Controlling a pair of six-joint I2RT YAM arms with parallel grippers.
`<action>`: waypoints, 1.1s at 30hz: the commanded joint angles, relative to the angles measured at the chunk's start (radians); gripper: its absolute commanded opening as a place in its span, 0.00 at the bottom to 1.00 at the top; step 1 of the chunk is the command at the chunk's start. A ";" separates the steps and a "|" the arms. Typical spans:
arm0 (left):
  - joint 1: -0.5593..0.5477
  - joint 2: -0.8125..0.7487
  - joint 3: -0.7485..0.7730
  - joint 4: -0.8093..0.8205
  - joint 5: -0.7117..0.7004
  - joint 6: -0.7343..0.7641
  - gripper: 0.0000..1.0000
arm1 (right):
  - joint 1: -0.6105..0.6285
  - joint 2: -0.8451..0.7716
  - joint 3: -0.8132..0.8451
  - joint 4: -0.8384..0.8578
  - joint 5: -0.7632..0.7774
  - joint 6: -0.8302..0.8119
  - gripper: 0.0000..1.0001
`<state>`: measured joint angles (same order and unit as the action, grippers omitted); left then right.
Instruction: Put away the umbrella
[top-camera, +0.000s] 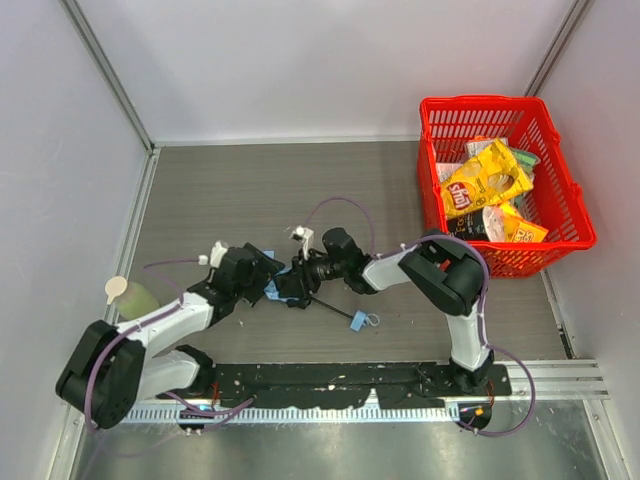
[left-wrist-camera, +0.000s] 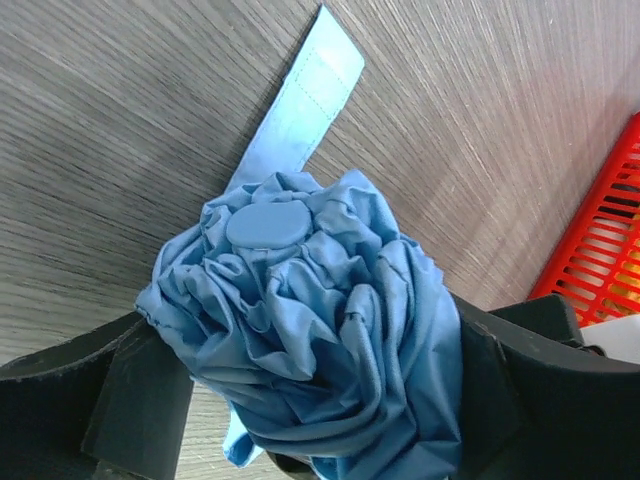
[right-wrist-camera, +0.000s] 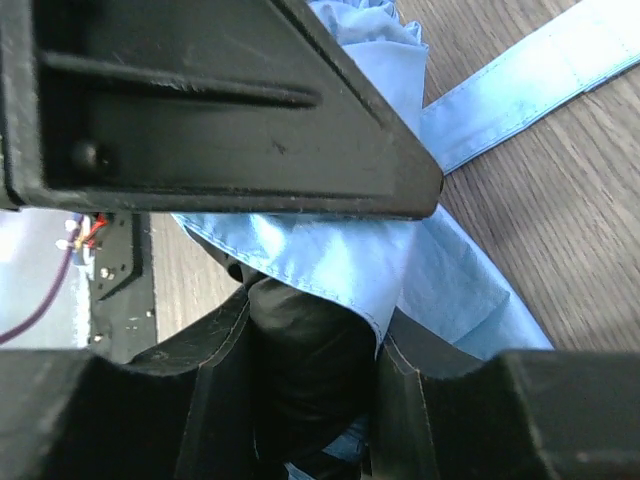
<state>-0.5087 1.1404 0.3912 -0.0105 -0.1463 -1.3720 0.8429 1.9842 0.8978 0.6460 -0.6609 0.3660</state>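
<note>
Well beyond the right pincer (top-camera: 298, 282), the red plastic lattice basket (top-camera: 480, 101) holds glossy snack bags (top-camera: 487, 180). That pincer is clenched on the umbrella (left-wrist-camera: 320, 330), a crumpled sky-blue fabric bundle with a flat strap. The left pincer (top-camera: 264, 274) stands spread wide either side of the bundle. Both arms reach low, nose to nose.

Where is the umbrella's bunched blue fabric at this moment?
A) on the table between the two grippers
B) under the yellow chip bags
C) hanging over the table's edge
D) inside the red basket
A: the umbrella, its fabric bunched, lies on the table between the left gripper and the right gripper, well apart from the red basket.
</note>
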 joint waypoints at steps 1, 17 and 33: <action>-0.002 0.016 -0.021 0.099 -0.006 0.048 0.76 | 0.015 0.005 0.058 0.227 -0.233 0.126 0.01; -0.002 -0.106 -0.002 0.023 -0.012 0.019 0.00 | 0.024 -0.191 0.171 -0.521 0.261 -0.111 0.67; -0.002 -0.087 0.101 -0.203 -0.016 -0.088 0.00 | 0.387 -0.137 0.216 -0.606 1.196 -0.318 0.80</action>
<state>-0.5095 1.0740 0.4408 -0.2127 -0.1570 -1.4158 1.2182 1.7912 1.0714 0.0277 0.2741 0.0978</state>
